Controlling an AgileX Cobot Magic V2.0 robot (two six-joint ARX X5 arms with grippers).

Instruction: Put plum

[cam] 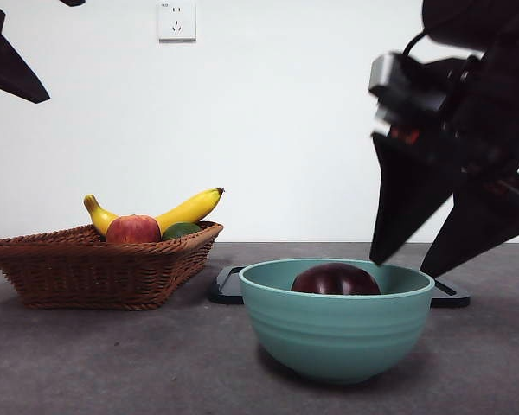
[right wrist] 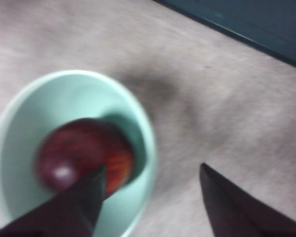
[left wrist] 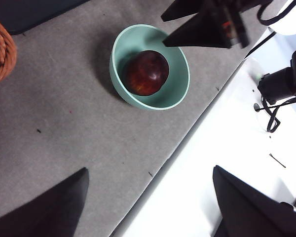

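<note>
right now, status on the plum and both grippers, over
Right gripper open, empty, straddling the bowl's rim. Left gripper open, waiting off to the side. Plum resting in the bowl. Nothing in the way.

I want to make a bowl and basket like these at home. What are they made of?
The bowl looks like glazed ceramic, or maybe smooth plastic: pale green, a soft sheen, faint ridges around its side. The basket looks like woven wicker, brown and matte, with crossing strands and a braided rim. The plum in the bowl is glossy, with bright highlights.
</note>
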